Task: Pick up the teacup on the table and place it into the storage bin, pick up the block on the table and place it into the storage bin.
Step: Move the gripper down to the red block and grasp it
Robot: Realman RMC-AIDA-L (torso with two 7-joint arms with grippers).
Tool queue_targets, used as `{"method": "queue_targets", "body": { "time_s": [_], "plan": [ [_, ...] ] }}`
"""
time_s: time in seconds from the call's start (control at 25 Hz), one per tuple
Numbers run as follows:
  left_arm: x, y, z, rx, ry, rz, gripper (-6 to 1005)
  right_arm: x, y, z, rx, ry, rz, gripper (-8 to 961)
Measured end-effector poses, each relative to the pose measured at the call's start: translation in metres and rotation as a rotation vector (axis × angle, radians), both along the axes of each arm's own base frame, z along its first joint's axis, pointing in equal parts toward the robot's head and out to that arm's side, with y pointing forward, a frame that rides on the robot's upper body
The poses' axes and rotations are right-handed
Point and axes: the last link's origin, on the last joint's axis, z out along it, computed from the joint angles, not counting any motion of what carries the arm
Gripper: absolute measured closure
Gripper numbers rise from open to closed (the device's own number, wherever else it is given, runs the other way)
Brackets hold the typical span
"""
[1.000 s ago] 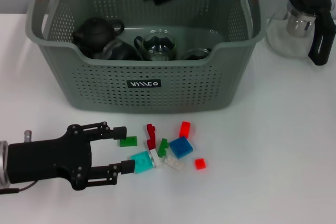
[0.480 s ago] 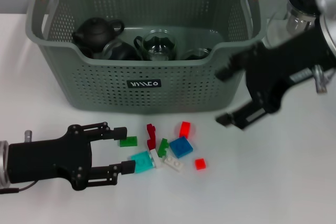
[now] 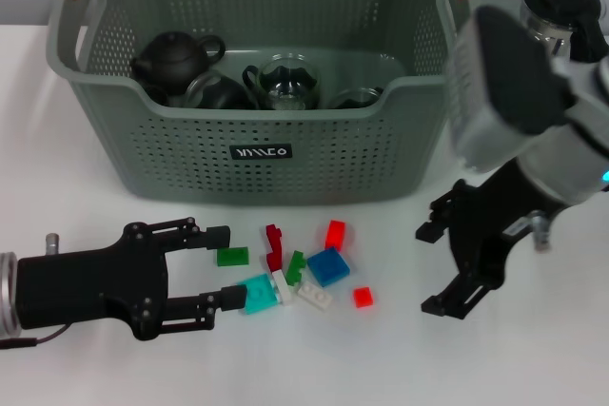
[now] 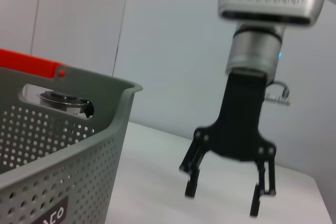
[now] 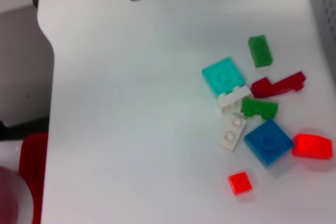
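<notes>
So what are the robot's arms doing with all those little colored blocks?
The left pincer is held open above the table, its fingers beside the teal block and the green block. The right pincer hangs open just right of the pile, holding nothing. The storage bin behind already holds a dark teapot and glass cups.

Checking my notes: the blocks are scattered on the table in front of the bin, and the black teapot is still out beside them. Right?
Not quite. The head view shows the black teapot inside the storage bin, not beside the blocks on the table.
</notes>
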Motion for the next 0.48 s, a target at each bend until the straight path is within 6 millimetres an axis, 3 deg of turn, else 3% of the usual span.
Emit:
{"method": "queue_targets", "body": {
  "time_s": [0.48],
  "plan": [
    [0.001,0.0,-0.002,0.0,-0.015,0.01,263,-0.008,-0.005,-0.064,-0.041,-0.129,0.187,41]
  ]
}}
